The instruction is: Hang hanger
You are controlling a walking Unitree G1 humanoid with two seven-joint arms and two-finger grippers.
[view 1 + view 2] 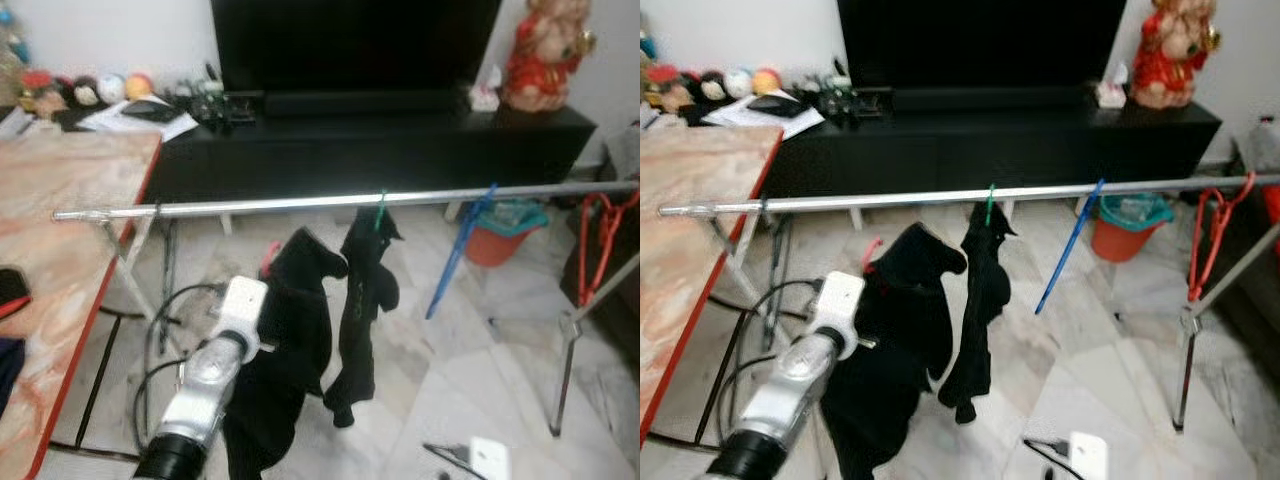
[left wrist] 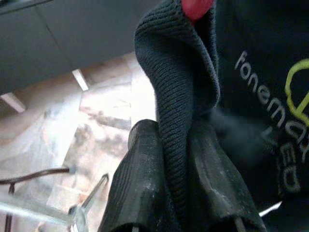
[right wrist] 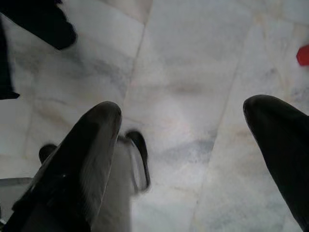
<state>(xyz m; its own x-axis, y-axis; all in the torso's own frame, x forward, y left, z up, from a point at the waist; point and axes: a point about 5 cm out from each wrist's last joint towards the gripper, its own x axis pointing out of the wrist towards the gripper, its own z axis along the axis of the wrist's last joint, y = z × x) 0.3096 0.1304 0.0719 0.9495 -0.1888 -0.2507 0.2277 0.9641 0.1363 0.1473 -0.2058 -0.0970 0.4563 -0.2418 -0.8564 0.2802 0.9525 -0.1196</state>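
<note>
L arm's up front, left gripper [image 2: 186,193] clenched tight on the ribbed collar of a black shirt [image 1: 290,340], fabric pinched right between both fingers [image 2: 140,193]. Pink hanger [image 1: 270,258] pokes out of the neck of that shirt, just below the metal rail [image 1: 300,204], not hooked on it. Shirt droops from the gripper toward the marble floor [image 1: 470,340], grey/yellow print visible on it in the wrist cam.

On the rail: another black garment [image 1: 360,300] hangs from a green hanger [image 1: 381,212], close beside the held shirt. Further along to the R, a blue hanger [image 1: 458,250] dangles at a slant, then a red hanger [image 1: 600,240] near the rail's R end.

R arm hangs low, right gripper [image 3: 183,145] spread wide, nothing btwn the fingers, floor beneath.

Tabletop [image 1: 60,220] w/ red edge on the L; black TV cabinet [image 1: 380,150] behind the rail, orange bucket [image 1: 505,235] by it.
</note>
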